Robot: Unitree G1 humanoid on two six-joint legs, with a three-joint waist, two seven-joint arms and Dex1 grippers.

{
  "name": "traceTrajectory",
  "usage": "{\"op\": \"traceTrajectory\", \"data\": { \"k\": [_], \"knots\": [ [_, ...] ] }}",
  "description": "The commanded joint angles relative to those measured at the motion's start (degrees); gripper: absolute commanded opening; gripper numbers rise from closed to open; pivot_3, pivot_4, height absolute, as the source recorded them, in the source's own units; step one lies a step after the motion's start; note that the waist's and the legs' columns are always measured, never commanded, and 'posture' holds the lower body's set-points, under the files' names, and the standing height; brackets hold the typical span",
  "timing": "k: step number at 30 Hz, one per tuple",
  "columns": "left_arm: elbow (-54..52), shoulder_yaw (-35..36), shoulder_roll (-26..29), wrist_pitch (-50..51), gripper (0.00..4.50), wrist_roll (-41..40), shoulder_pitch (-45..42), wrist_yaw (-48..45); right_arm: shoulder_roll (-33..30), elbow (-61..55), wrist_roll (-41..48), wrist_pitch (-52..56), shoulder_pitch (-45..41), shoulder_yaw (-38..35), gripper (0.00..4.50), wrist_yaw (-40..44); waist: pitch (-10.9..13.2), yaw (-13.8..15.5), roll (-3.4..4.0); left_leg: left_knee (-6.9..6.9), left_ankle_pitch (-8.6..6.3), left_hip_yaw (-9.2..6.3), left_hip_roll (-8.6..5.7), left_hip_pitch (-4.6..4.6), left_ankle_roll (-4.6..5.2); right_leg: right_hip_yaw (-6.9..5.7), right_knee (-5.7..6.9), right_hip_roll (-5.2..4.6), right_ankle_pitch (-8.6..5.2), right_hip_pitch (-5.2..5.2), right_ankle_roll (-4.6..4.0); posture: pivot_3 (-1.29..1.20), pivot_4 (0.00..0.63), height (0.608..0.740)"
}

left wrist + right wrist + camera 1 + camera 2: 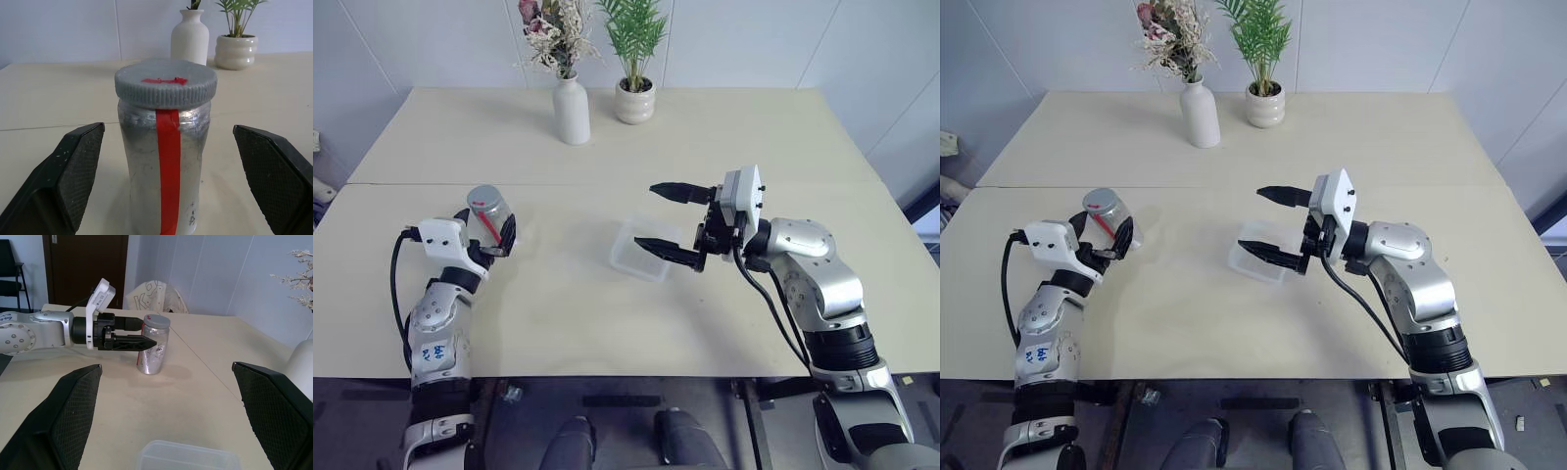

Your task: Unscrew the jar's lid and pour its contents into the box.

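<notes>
On the table [607, 313], we are seeing the capped jar [490, 217] standing left between the spread left gripper [495, 233] fingers, untouched, while the spread, empty right gripper [668, 219] is hovering over the box [640, 250].

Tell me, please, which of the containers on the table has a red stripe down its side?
The small clear jar with the grey screw lid, standing between the open left gripper fingers. The white vase, white ribbed pot and clear box have none.
</notes>
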Motion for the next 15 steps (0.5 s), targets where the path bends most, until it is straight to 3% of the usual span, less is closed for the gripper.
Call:
{"op": "traceTrajectory", "data": {
  "k": [1, 10, 15],
  "knots": [
    [1.93, -0.59, 0.66, -2.13, 4.48, 0.88, -2.28, 0.73, 0.22, -3.21, 0.98, 0.26, 0.34, -1.15, 4.5, -1.17, 0.0, -0.06, 0.0, -0.01, 0.0, -0.02, 0.0, 0.0, 0.0, 0.0, 0.0, 0.0, 0.0, 0.0, 0.0, 0.0, 0.15, 0.74],
    [7.16, -1.28, 1.04, -4.24, 4.48, 1.5, -5.77, 1.21, 0.33, -5.39, 1.05, 1.14, 1.91, -1.11, 4.5, -2.96, 0.0, -0.06, 0.0, -0.04, 0.0, -0.04, 0.0, -0.03, -0.01, 0.01, -0.02, -0.04, 0.0, -0.07, 0.0, 0.0, 0.15, 0.74],
    [7.45, -1.23, 1.54, -4.34, 2.97, 1.73, -5.54, 1.59, 0.58, -6.16, 1.18, 1.4, 2.69, -0.93, 4.5, -3.77, 0.0, -0.05, 0.0, -0.02, 0.0, -0.04, -0.01, -0.04, -0.01, 0.01, 0.0, -0.04, 0.0, -0.06, 0.0, 0.0, 0.15, 0.74]
  ]
}}
